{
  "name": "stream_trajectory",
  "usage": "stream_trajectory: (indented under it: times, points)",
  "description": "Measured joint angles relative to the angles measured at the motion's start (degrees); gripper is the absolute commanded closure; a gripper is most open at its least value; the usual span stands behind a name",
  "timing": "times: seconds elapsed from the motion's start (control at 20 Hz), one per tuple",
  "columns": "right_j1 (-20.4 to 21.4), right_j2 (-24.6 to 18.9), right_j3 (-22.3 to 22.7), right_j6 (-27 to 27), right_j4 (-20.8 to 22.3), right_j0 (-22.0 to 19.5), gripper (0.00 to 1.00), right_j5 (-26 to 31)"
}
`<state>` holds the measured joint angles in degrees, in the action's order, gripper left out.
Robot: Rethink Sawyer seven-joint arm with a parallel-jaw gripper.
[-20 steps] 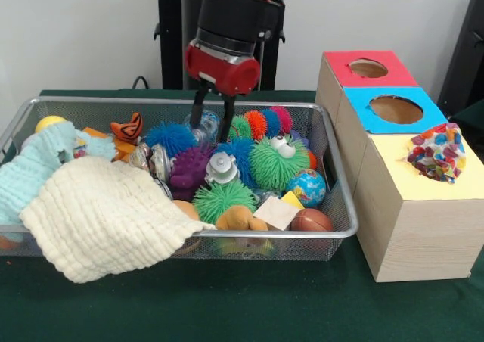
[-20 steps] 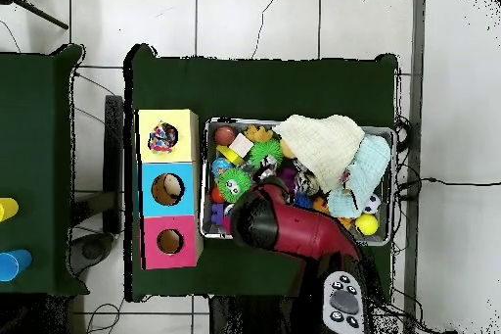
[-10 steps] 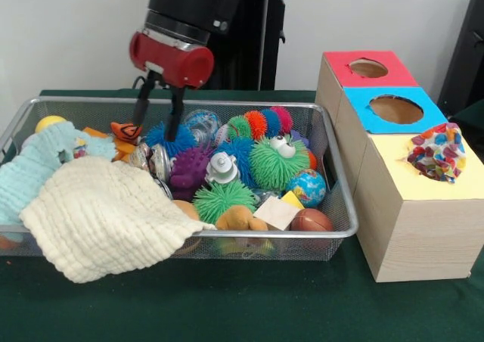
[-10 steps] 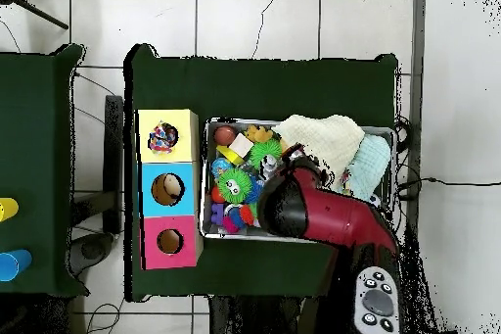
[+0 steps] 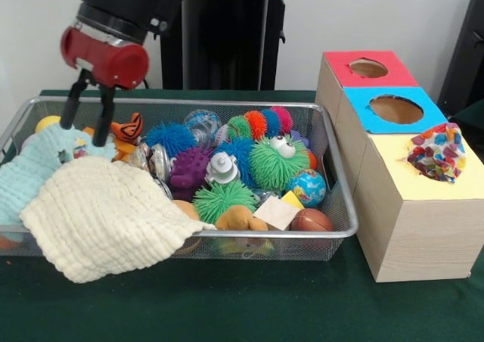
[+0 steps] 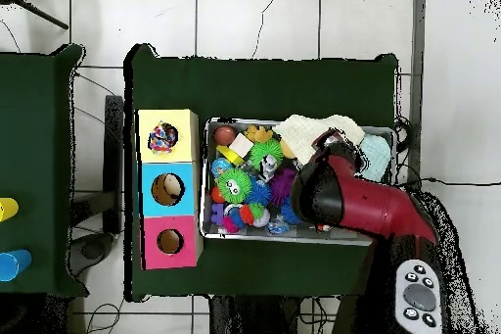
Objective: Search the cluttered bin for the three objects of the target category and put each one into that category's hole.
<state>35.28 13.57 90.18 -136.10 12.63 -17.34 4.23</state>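
Front view, near to far. At 7 o'clock, a cream waffle-weave cloth (image 5: 102, 219) drapes over the front rim of the wire mesh bin (image 5: 342, 206). To its right lie a brown plush toy (image 5: 240, 219), a small brown ball (image 5: 311, 220) and a globe-printed ball (image 5: 307, 187). Mid-bin, a green spiky ball with googly eyes (image 5: 277, 163) sits beside a purple spiky ball (image 5: 188, 169) and a blue spiky ball (image 5: 171, 137). At 9 o'clock, a pale blue cloth (image 5: 34, 170) covers the bin's end. Above it, at 10 o'clock, hangs the red and black gripper (image 5: 85, 118), its two black fingers (image 5: 103, 118) spread, pinching nothing. At 3 o'clock stands the wooden box (image 5: 408, 228), with a mosaic-patterned object (image 5: 437, 152) lodged in its yellow-topped hole, then the blue-topped hole (image 5: 395, 108), then the red-topped hole (image 5: 368, 68).
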Motion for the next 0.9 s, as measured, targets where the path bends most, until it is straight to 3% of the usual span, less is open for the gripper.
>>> stream_trajectory:
  times: [0.5,0.9]
  points:
    - [-5.5,-5.2,-1.1,0.0,0.2,-9.3,0.00,0.8]
    - [-7.6,-9.9,0.0,0.0,0.1,-12.3,0.00,4.0]
